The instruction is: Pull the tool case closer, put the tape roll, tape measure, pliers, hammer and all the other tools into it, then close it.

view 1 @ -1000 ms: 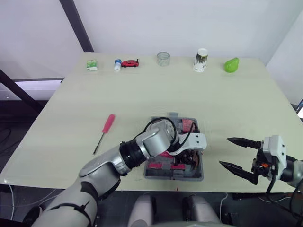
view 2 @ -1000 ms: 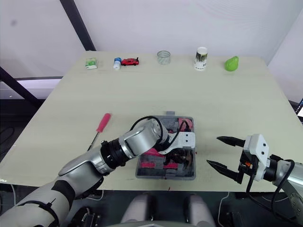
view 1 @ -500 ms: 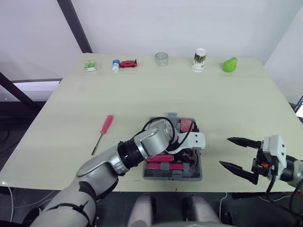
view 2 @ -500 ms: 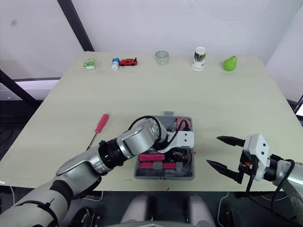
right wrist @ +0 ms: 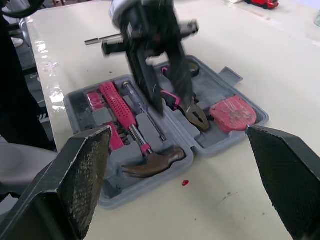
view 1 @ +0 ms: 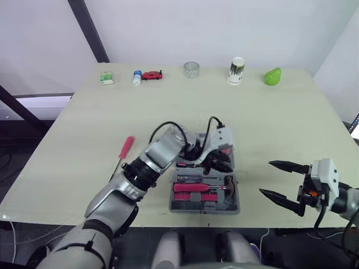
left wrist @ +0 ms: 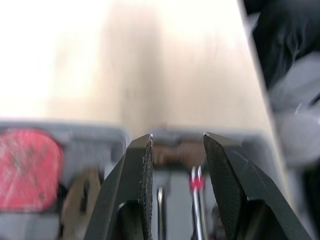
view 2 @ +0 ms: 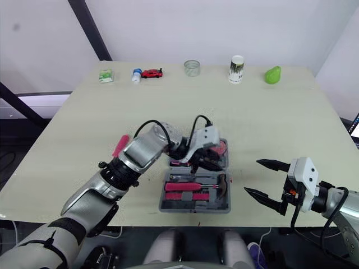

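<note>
While left tool (left wrist: 177, 142) and right tool (view 1: 266, 178) gape empty, the grey tool case (view 1: 205, 208) lies open, hammer (view 1: 193, 188) inside.

Head stereo looks down over the whole table (view 1: 84, 123); both wrist cameras face the same tool case (view 1: 205, 208).

The left arm (view 1: 160, 154) wears smooth silver-grey shells, broken by a black ribbed collar (view 1: 136, 172) partway along. A thin black cable (view 1: 159, 129) loops over the forearm to the white block of the left hand (left wrist: 176, 144). Its two black fingers (left wrist: 141, 170) taper to blunt tips and have finely ridged inner faces. The right hand (view 1: 267, 178) has a white boxy housing (view 1: 326, 174) (a small orange spot (view 1: 311, 194) shows on its dark front), long pointed black prongs (view 1: 286, 167) and black wires (view 1: 318, 216) trailing beneath.
</note>
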